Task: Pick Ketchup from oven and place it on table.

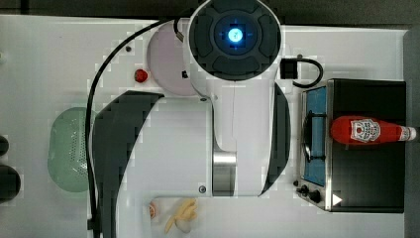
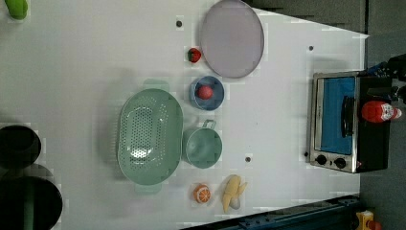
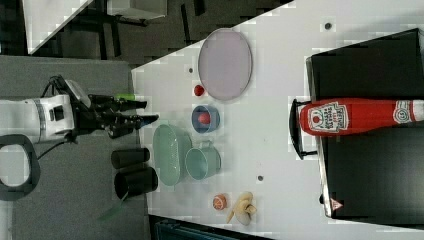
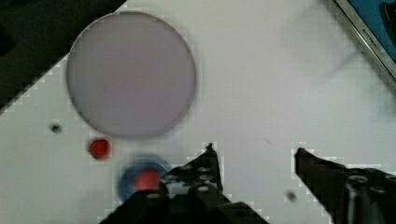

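top view: ketchup point(image 1: 369, 131) lies crosswise atop oven point(image 1: 366, 168), cap rightward; tool point(image 4: 254, 151) gapes.

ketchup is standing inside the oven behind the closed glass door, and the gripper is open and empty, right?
Not quite. The ketchup is on top of the oven, outside it, as the right view shows. The door is closed, and the gripper is open and empty.

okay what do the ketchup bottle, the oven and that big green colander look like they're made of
Ketchup bottle: likely glossy red plastic with a printed white label.
Oven: seemingly metal, with a shiny silver front frame, matte black casing and a bluish, reflective glass door.
Colander: probably matte plastic, given its uniform pale green colour and moulded holes.
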{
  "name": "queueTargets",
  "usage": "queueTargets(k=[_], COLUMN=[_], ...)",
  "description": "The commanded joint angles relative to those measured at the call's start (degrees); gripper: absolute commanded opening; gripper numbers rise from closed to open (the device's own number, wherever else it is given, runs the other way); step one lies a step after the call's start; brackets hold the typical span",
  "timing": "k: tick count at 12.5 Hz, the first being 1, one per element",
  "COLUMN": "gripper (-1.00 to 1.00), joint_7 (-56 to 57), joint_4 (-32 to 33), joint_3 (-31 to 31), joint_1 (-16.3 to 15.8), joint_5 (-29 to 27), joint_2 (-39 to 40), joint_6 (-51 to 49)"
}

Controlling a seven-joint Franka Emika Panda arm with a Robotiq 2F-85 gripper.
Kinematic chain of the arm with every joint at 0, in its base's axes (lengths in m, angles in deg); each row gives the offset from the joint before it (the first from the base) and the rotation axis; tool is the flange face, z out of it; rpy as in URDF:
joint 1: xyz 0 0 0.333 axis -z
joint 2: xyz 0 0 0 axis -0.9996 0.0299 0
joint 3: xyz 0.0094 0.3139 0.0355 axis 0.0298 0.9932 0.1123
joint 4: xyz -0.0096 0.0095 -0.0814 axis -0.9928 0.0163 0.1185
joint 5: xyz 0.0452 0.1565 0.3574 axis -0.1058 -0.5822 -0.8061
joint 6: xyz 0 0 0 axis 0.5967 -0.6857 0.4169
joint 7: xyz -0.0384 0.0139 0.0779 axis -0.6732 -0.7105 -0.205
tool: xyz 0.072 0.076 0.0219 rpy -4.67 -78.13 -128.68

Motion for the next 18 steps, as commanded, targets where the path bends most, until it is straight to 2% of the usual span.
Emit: queueTargets(k=[1, 3, 6, 10, 18], gripper=[0.58, 1.0, 1.0, 1.0, 1.0], joint_7=[-1.7, -1.7, -1.7, -1.7, -1.3], joint_4=[9.3, 9.3, 9.3, 9.3, 8.6], joint_3=[-1.8, -2.0, -4.4, -11.0, -26.0], joint_1=[2.4, 2.5, 3.2, 4.9, 6.1], joint_5=[-0.2, -0.2, -0.2, -0.2, -0.2], joint_2=[-18.9, -18.9, -18.5, -16.6, -4.8], joint_6=[-11.3, -11.1, -9.6, -3.2, 11.6])
